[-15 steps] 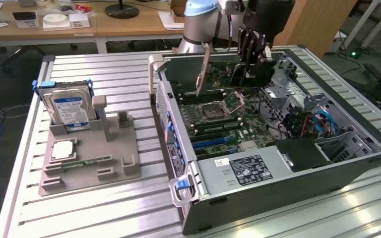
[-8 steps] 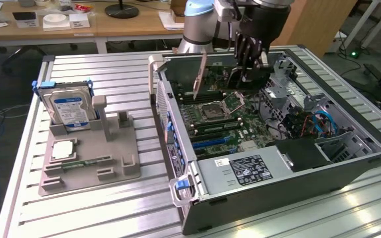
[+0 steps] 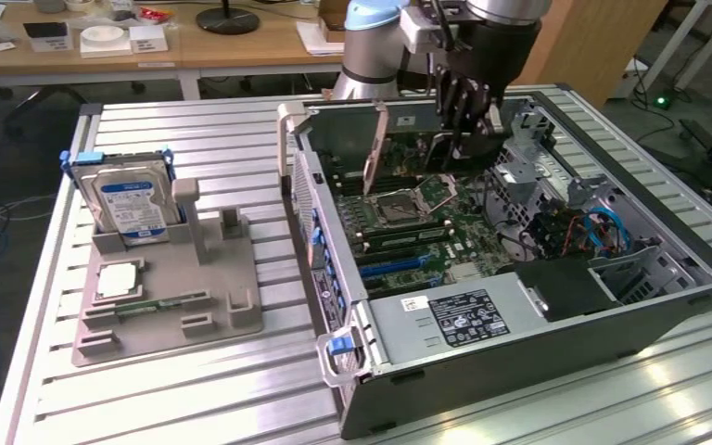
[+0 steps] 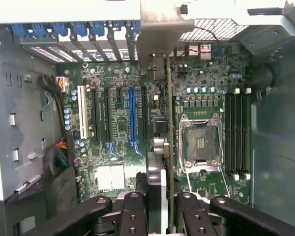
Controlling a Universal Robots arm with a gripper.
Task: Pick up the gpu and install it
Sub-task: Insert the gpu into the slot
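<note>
The black gripper (image 3: 462,148) (image 4: 160,216) stood inside the open dark-grey computer case (image 3: 653,320), which lay on its side near the exterior view's right edge of the slatted metal tabletop (image 3: 208,389). Its jaws pinched the gpu (image 3: 381,139) (image 4: 170,147), a thin black card with a silvery metal edge. The card was held on its edge over the green motherboard (image 4: 118,142), between the long slots (image 4: 132,115) and the square processor socket (image 4: 200,142). Whether it sat in a slot, I cannot tell. Near the opposite edge of the tabletop, a grey plastic holder (image 3: 208,269) carried a boxy silver hard drive (image 3: 127,199).
</note>
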